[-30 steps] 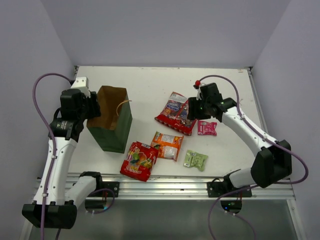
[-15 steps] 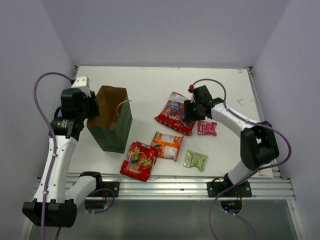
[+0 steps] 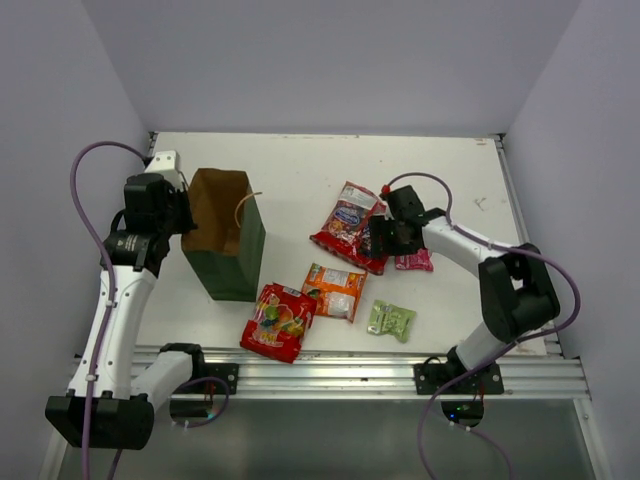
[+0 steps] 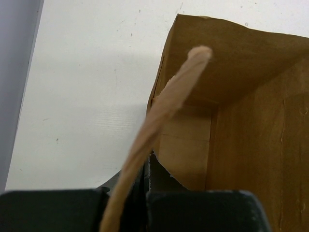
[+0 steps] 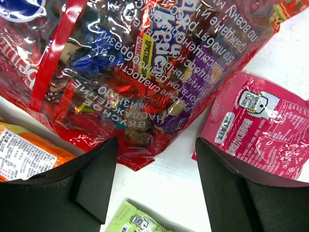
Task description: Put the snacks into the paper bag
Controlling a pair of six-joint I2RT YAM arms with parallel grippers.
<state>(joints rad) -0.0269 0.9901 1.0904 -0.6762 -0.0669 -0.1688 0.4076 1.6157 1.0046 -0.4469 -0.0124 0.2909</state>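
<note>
The dark green paper bag (image 3: 228, 262) stands upright at the left, its brown inside (image 4: 241, 121) showing. My left gripper (image 3: 177, 214) (image 4: 146, 193) is shut on the bag's left rim, with the loop handle (image 4: 164, 106) lying across its fingers. One large red packet (image 3: 347, 226) (image 5: 120, 63) lies mid-table, and a small pink packet (image 3: 414, 261) (image 5: 260, 130) lies beside it. My right gripper (image 3: 386, 238) (image 5: 155, 150) hangs open just over the red packet's near corner, empty. The orange-white packet (image 3: 334, 290), the second red packet (image 3: 278, 320) and the pale green packet (image 3: 391, 320) lie nearer the front.
A metal rail (image 3: 330, 365) runs along the table's near edge. Grey walls enclose the table on three sides. The bag stands close to the left wall.
My left gripper has shut on the bag's rim, and the bag has straightened and shifted slightly. My right gripper has dropped toward the red packet's corner and opened wider.
</note>
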